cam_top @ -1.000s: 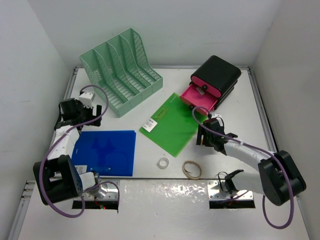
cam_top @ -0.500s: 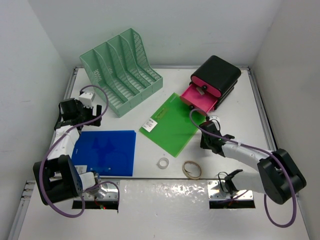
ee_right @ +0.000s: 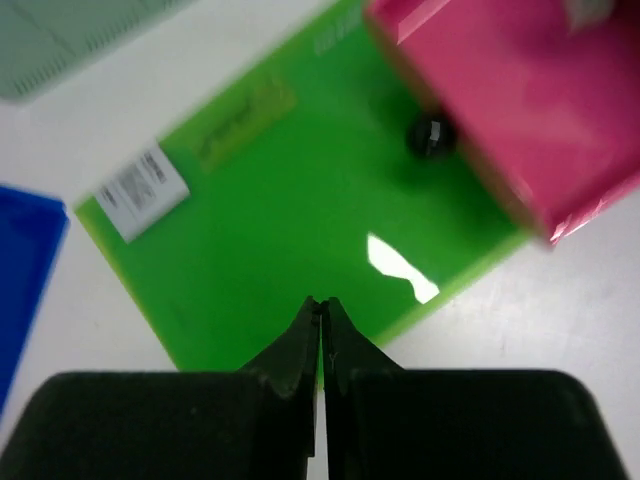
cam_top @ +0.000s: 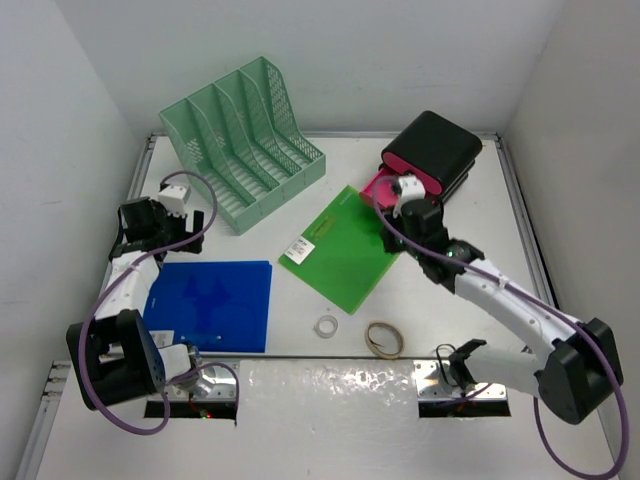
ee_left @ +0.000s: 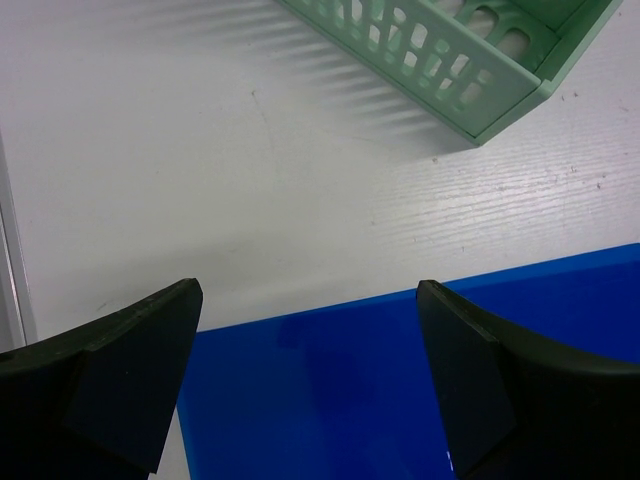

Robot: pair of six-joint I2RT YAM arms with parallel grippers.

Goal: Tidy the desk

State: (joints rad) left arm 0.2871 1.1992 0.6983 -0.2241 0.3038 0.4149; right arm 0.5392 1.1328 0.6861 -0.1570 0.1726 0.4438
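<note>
The desk point(cam_top: 470, 215) is a white tabletop inside white walls. On it lie a green folder point(cam_top: 345, 250) point(ee_right: 290, 200) and a blue folder point(cam_top: 212, 305) point(ee_left: 400, 400). My right gripper point(cam_top: 408, 212) point(ee_right: 320, 302) is shut with nothing between its fingers. It hovers over the green folder's right edge, just short of the open pink drawer point(cam_top: 385, 188) point(ee_right: 520, 90) of a black box point(cam_top: 435, 148). My left gripper point(cam_top: 147, 230) point(ee_left: 308, 296) stands open and empty above the blue folder's far edge.
A mint-green mesh file rack point(cam_top: 245, 140) point(ee_left: 450, 50) stands at the back left. A small white tape ring point(cam_top: 327, 325) and a tan tape ring point(cam_top: 383, 338) lie near the front. A small dark round thing point(ee_right: 430, 138) sits beside the drawer's front.
My right gripper has shut and moved from the green folder's near right corner up toward the pink drawer. The left arm has not moved.
</note>
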